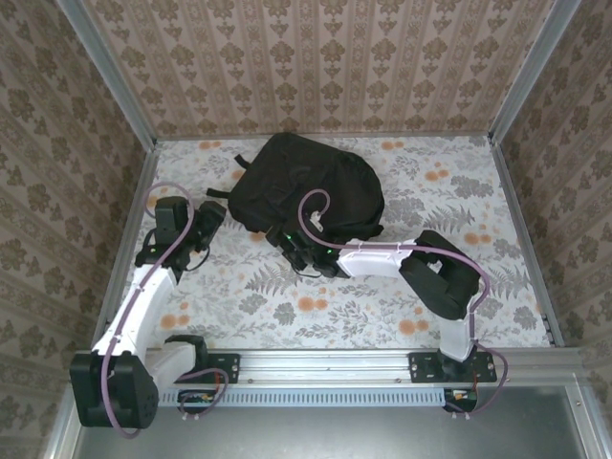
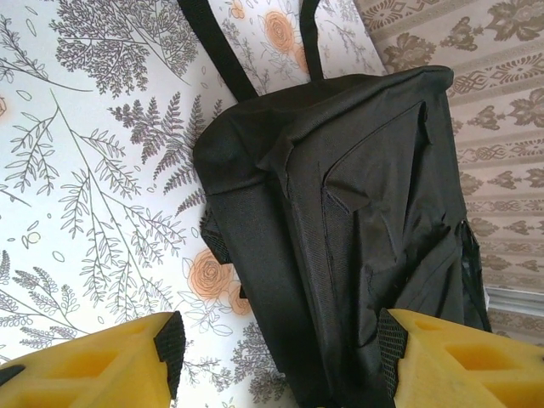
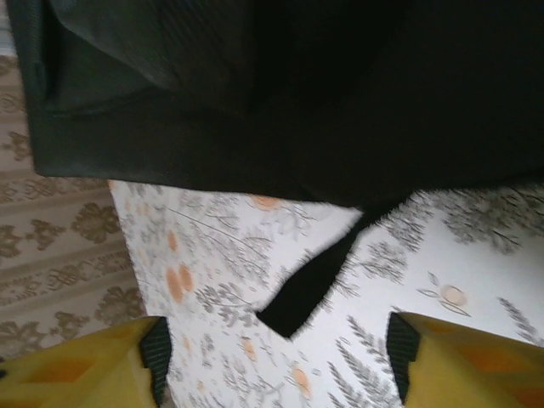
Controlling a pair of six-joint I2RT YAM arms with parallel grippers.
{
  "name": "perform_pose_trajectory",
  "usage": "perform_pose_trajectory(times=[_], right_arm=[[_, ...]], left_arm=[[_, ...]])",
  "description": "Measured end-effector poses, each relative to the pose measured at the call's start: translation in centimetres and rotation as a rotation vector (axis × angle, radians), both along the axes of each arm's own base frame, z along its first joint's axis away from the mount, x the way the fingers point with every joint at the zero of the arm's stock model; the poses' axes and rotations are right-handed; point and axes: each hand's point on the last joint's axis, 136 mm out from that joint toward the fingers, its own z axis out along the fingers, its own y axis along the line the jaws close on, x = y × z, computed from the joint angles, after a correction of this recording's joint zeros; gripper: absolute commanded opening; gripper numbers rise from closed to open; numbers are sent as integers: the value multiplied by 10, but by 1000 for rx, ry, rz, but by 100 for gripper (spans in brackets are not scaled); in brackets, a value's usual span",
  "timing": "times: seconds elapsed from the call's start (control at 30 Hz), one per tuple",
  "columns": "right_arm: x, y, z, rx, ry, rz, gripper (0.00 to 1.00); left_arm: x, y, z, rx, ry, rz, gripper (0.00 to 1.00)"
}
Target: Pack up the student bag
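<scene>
The student bag (image 1: 306, 186), a large black fabric backpack, lies flat at the back middle of the floral table. My left gripper (image 1: 206, 225) is just off the bag's left side. In the left wrist view the left gripper (image 2: 280, 353) is open, its yellow fingers (image 2: 119, 365) spread, and the student bag (image 2: 357, 212) lies beyond them. My right gripper (image 1: 296, 251) is at the bag's near edge. In the right wrist view the right gripper (image 3: 276, 357) is open above a loose black strap end (image 3: 310, 285), and the student bag (image 3: 297, 85) fills the top.
Patterned walls (image 1: 316, 57) with metal corner posts close in the table on three sides. Two black straps (image 2: 212, 42) trail from the bag's top over the floral table cover (image 1: 459, 201). The right arm's elbow (image 1: 445, 277) rests low at the near right.
</scene>
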Motion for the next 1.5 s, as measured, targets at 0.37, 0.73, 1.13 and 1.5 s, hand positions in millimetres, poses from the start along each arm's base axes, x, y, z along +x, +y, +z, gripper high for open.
perform_pose_trajectory(times=[0.37, 0.73, 1.13, 1.5], right_arm=[[16, -13, 5, -9, -63, -70, 0], [-1, -46, 8, 1, -69, -112, 0], [3, -59, 7, 73, -63, -165, 0], [8, -61, 14, 126, -57, -176, 0]], left_arm=[[7, -1, 0, -20, -10, 3, 64], [11, -41, -32, -23, 108, -95, 72], [46, -84, -62, -4, 196, -142, 63], [67, -91, -74, 43, 198, -128, 22]])
